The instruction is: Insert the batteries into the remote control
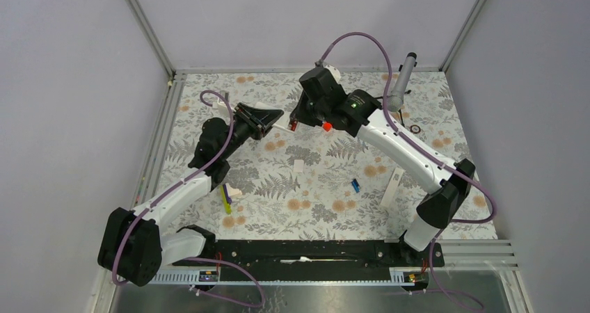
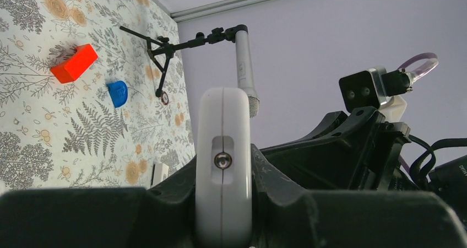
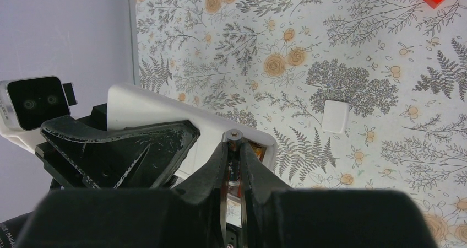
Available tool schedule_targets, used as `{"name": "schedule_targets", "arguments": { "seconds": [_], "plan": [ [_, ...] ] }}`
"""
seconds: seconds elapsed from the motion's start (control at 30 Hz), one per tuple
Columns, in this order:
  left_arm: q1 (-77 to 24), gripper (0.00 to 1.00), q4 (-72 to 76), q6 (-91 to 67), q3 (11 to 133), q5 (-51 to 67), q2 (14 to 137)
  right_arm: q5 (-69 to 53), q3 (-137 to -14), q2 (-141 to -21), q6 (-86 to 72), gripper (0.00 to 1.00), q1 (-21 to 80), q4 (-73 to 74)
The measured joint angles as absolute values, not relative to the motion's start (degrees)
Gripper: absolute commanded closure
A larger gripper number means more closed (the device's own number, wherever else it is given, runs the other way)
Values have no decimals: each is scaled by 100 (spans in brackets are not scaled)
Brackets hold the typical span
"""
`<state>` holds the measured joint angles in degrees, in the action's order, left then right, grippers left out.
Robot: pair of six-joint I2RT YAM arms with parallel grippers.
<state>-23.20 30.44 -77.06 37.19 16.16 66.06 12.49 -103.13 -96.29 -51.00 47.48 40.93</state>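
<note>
My left gripper point(image 1: 268, 123) point(image 2: 223, 168) is shut on the light-grey remote control point(image 1: 280, 127) point(image 2: 223, 143), holding it up above the table; in the left wrist view I see it end-on. My right gripper point(image 1: 296, 120) point(image 3: 234, 149) is shut on the red-and-black battery point(image 3: 234, 136). It holds the battery's tip at the open battery bay at the end of the remote point(image 3: 143, 107). The blue battery point(image 1: 355, 185) lies on the floral cloth, right of centre.
A small white cover piece point(image 1: 298, 165) point(image 3: 335, 116) lies on the cloth below the grippers. A long white bar point(image 1: 392, 188) lies at the right. An orange-red block point(image 2: 74, 63) and a blue cap point(image 2: 117, 92) lie beyond. A microphone on a stand point(image 1: 400, 83) stands at the back right.
</note>
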Motion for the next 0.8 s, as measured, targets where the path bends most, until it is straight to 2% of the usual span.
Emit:
{"name": "schedule_targets", "arguments": {
  "seconds": [0.17,0.37,0.63,0.8],
  "plan": [
    [-2320,100,3052,-7721,3719,1568,6611,1251,-10372,-9673,-5113,83,4801,4147],
    [-2320,100,3057,-7749,3719,1485,6611,1247,-10464,-9675,-5129,70,4838,4191],
    [-2320,100,3098,-7793,3719,1470,6613,1249,-10495,-9675,-5131,65,4838,4348],
    [-2318,100,3098,-7806,3719,1470,6613,1223,-10560,-9675,-5151,38,4838,4331]
  ]
}}
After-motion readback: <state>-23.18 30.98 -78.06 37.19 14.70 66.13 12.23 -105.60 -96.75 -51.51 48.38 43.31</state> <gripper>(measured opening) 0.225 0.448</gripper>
